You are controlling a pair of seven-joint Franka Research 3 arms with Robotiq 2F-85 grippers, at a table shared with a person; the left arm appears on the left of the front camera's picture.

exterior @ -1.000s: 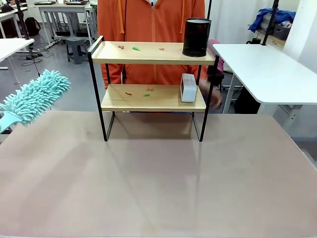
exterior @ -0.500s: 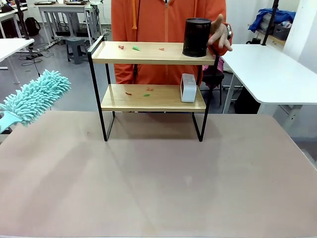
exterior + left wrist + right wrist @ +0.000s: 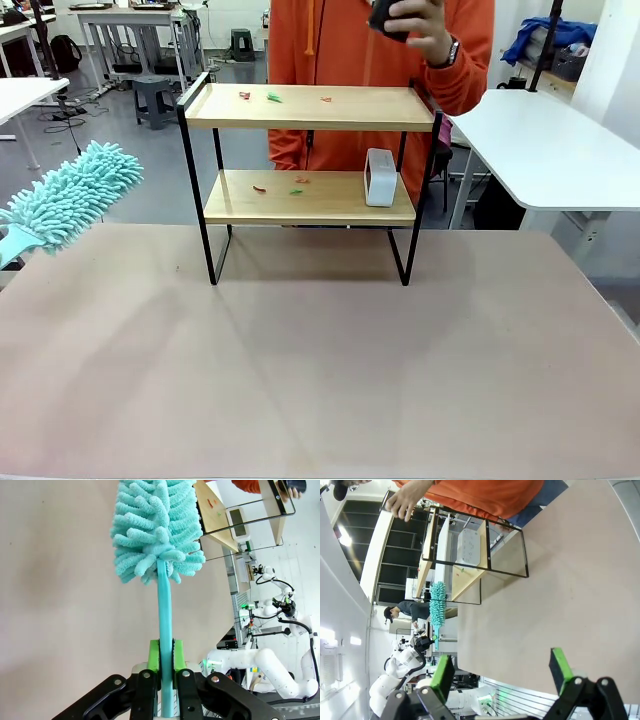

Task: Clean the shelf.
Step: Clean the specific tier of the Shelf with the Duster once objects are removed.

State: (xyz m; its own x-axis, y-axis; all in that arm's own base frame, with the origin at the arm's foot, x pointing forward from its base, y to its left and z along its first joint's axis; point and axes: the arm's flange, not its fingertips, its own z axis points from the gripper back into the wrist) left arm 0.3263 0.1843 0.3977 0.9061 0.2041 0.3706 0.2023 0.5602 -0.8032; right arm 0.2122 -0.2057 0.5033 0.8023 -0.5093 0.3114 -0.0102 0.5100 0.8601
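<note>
The shelf [image 3: 300, 197], two light wooden boards in a black frame, stands at the table's far side, also seen as the shelf [image 3: 220, 530] and the shelf [image 3: 470, 575]. Small red and green scraps [image 3: 272, 97] lie on both boards. A white box [image 3: 380, 177] stands on the lower board. A person's hand holds a black cup [image 3: 388, 17] above the top board. My left gripper [image 3: 166, 655] is shut on the handle of a teal fluffy duster [image 3: 156, 530], whose head [image 3: 70, 195] hangs at the far left. My right gripper [image 3: 500, 672] is open and holds nothing.
The person in an orange top [image 3: 350, 45] stands behind the shelf. A white table [image 3: 540, 150] sits at the right, another [image 3: 25, 95] at the far left. The tan tabletop [image 3: 320, 370] spreads in front of the shelf.
The person's hand came up from beside the lower board, took the black cup off the top board and lifted it. The duster has stayed still.
</note>
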